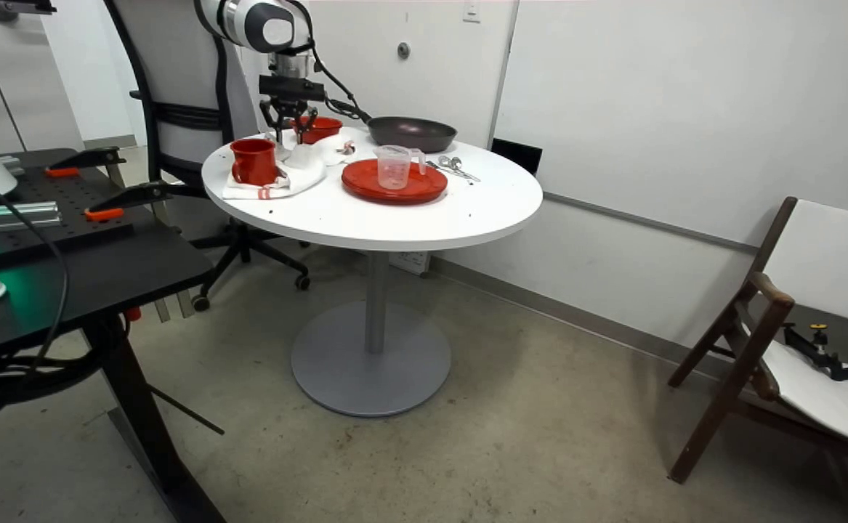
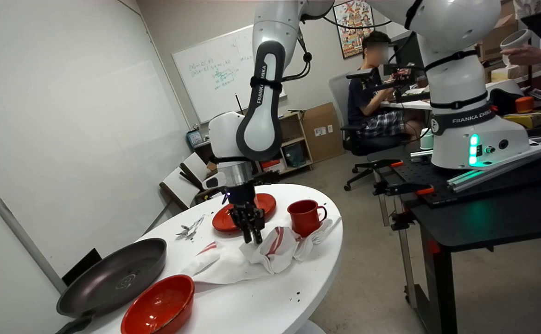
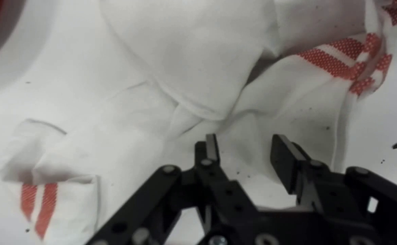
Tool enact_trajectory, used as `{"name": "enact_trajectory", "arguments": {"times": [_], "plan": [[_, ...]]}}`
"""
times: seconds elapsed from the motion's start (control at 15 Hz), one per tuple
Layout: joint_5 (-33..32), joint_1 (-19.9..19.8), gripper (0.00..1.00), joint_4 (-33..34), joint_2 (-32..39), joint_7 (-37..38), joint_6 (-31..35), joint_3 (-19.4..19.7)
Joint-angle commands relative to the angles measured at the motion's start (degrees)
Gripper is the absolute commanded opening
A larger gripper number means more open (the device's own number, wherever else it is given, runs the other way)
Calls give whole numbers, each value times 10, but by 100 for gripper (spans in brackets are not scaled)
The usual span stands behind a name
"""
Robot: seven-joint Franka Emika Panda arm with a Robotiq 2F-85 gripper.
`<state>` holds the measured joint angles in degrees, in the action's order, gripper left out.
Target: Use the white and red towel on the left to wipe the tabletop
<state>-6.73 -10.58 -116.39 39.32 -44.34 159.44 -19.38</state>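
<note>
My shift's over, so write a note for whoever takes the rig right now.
Gripper: open, nothing visibly pinched, over the white and red towel; contact unclear.
Towel: crumpled on the round white tabletop by the red mug, perhaps partly under it.
Done: can't tell if any wiping has happened; dark specks lie on the tabletop.
Left: likely grip the towel and wipe the specks, minding the mug.

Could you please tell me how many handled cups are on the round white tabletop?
2: a red mug with the white and red towel showing around its base, and a clear measuring cup on a red plate. The robot arm may hide others.
</note>
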Motion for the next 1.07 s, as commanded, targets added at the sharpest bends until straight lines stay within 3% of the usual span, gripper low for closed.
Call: {"name": "enact_trajectory", "arguments": {"times": [0.0, 0.2, 0.47, 0.67, 0.73, 0.8, 0.87, 1.0], "plan": [[31, -36, 77, -17, -61, -28, -1, -27], [55, -47, 99, -40, -132, -31, -44, -30], [114, -43, 100, -101, -264, -27, -121, -8], [206, -30, 100, -151, -362, -63, -156, 5], [220, -63, 100, -172, -395, -68, -164, -29], [251, -59, 100, -192, -429, -87, -176, -28], [280, 7, 100, -212, -463, -95, -187, 32], [289, 51, 100, -260, -528, -78, -200, 67]]}}
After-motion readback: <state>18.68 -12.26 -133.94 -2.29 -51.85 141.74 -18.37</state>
